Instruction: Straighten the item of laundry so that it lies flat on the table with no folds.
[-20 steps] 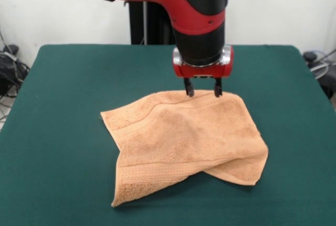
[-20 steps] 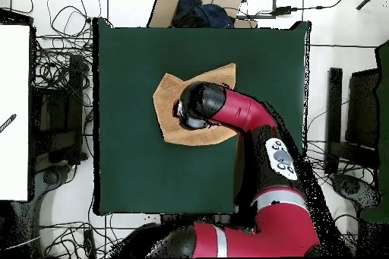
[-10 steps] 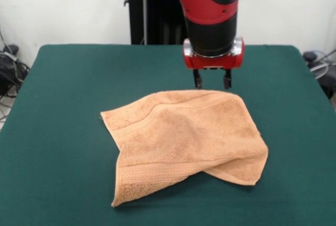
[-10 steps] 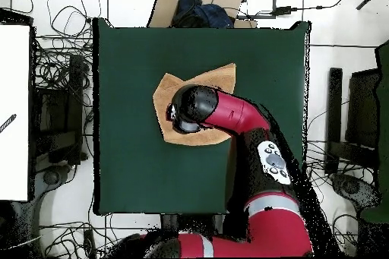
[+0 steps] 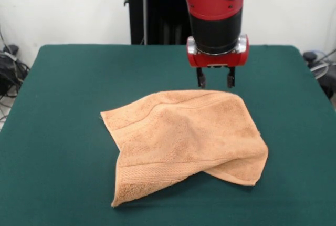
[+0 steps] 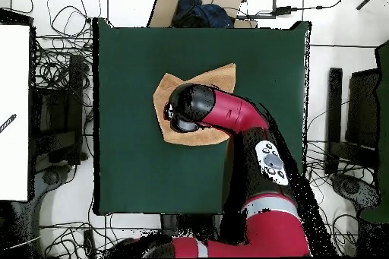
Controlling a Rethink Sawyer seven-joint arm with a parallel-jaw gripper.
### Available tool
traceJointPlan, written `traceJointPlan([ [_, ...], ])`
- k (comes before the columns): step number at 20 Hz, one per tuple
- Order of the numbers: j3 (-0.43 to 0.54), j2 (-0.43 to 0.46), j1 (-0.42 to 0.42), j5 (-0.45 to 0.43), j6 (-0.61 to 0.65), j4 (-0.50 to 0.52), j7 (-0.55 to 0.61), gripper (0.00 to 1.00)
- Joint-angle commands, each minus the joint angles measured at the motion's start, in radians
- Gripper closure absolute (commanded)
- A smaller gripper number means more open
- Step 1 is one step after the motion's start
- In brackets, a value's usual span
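The item of laundry [image 5: 184, 142] is a peach-orange towel lying crumpled on the dark green table [image 5: 63, 94], with one side folded over itself and a corner pointing toward the front edge. In the overhead view the towel [image 6: 216, 77] is largely covered by the arm. My gripper [image 5: 216, 82] hangs open just above the towel's far right corner, its two black fingertips [image 5: 201, 81] apart and holding nothing. They do not touch the cloth. From above, the arm's head hides the gripper.
Cables and boxes lie on the floor round the table [image 6: 137, 172] in the overhead view. A cardboard box [image 6: 194, 1] sits past the table's top edge. Bare green surface surrounds the towel on all sides.
My gripper has risen off the towel's far edge and shifted right in the front view, fingers still apart. The towel has kept its shape.
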Motion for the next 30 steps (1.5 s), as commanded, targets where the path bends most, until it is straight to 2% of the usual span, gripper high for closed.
traceJointPlan([
  [1,-0.025,-0.018,0.010,0.038,0.027,0.044,0.232,0.00],
  [7,-0.022,-0.020,0.010,0.038,0.014,0.062,0.228,0.00],
  [13,-0.025,0.039,0.027,0.028,-0.060,0.049,0.243,0.00],
  [30,0.001,0.105,0.014,0.039,-0.150,0.054,0.231,0.00],
])
